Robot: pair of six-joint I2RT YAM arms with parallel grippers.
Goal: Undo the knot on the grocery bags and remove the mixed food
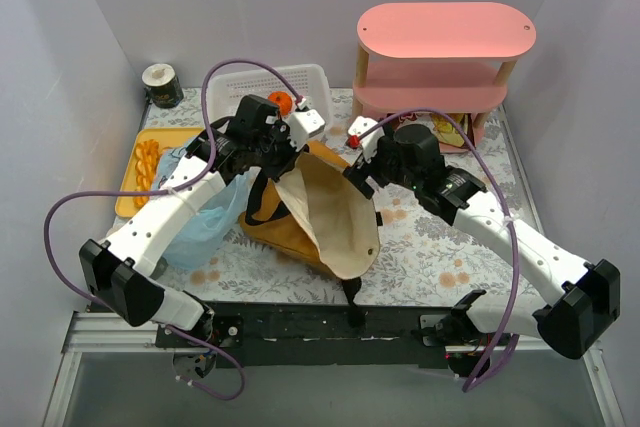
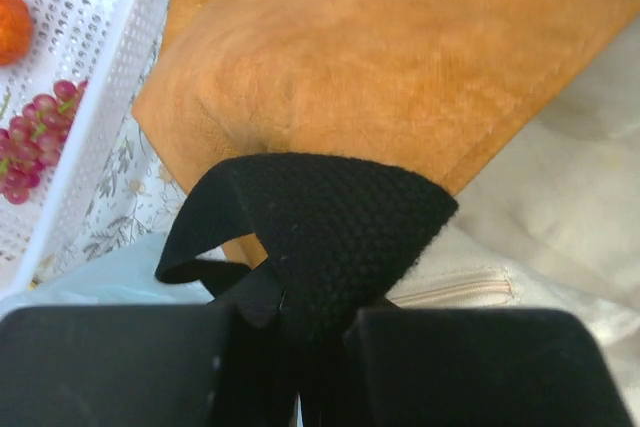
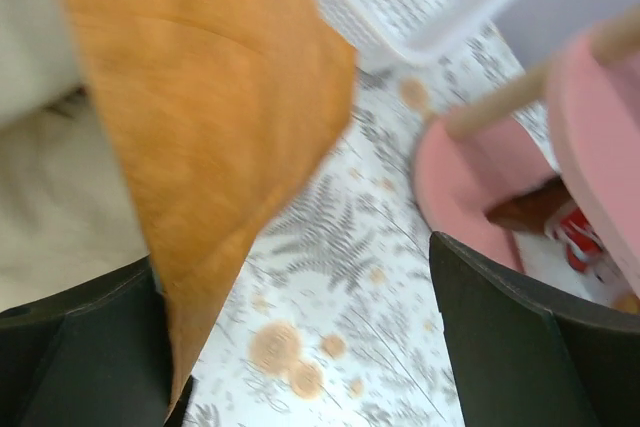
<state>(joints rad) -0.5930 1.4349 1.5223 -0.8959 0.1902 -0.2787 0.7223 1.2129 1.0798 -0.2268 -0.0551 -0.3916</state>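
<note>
The mustard-brown tote point(image 1: 290, 227) lies in the middle of the table, mouth gaping, cream lining point(image 1: 335, 217) showing. My left gripper point(image 2: 300, 322) is shut on its black strap handle point(image 2: 330, 237) at the tote's back left. My right gripper point(image 3: 300, 347) stands open at the tote's right edge point(image 3: 200, 127), fabric by its left finger, nothing held. The pale blue bag point(image 1: 205, 217) lies left of the tote. An orange fruit point(image 2: 12, 22) and grapes point(image 2: 35, 137) sit in the white basket point(image 2: 100, 97). Pastry pieces point(image 1: 147, 165) lie on the yellow tray point(image 1: 170, 135). A colourful packet point(image 1: 452, 130) rests on the shelf's bottom board.
A pink three-tier shelf point(image 1: 445, 32) stands at the back right, close to my right gripper. A dark cup with a white rim point(image 1: 161, 85) is in the back left corner. The tote's second strap point(image 1: 350, 292) hangs toward the near edge.
</note>
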